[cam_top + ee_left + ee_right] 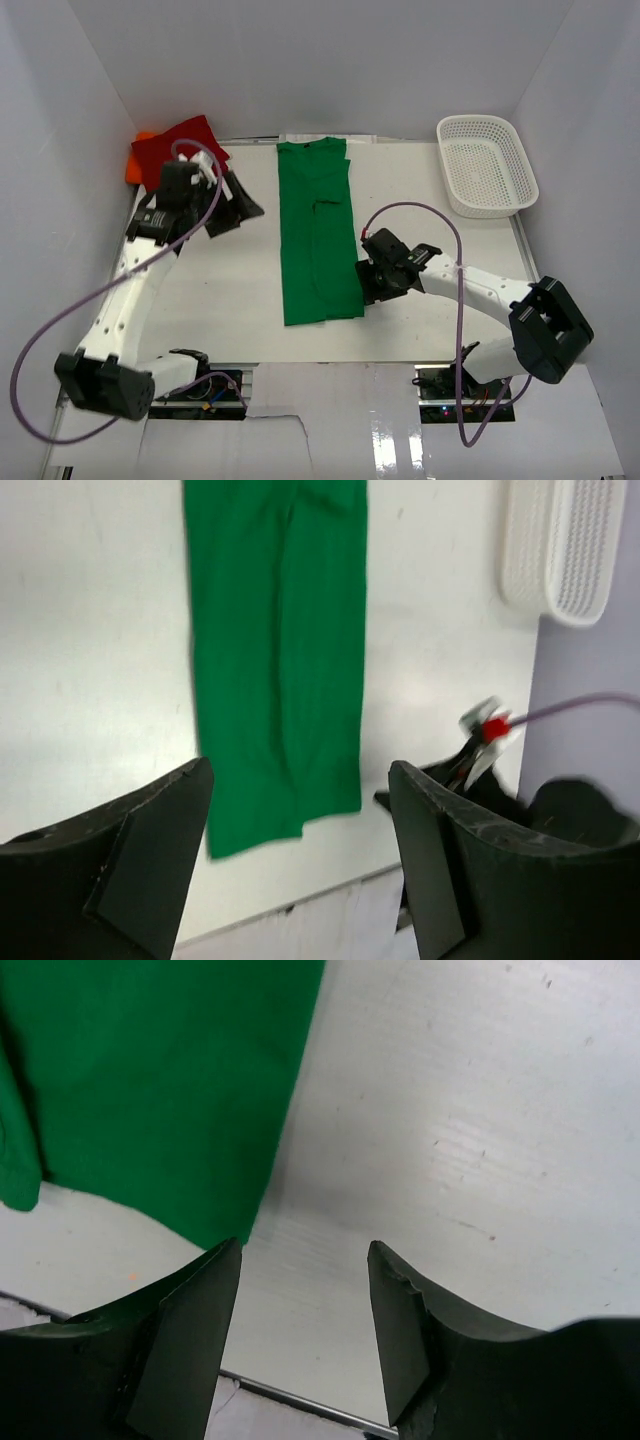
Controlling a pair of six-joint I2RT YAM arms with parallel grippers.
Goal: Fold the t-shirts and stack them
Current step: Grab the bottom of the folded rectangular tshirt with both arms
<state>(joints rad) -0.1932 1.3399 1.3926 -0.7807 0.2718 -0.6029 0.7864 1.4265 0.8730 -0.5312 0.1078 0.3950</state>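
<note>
White counter [200, 300] between pale walls; the green t-shirt [315, 230] lies mid-counter as a long strip, its axis running away from the arms; the red t-shirt [175, 145] covers most of the orange t-shirt [140, 168] far left; the right hand [372, 282], spread and empty, is just beside the strip's near right corner; the left hand [235, 205], spread too, is farther off.

green t-shirt [302, 235] folded lengthwise, red t-shirt [165, 145] far-left
</note>
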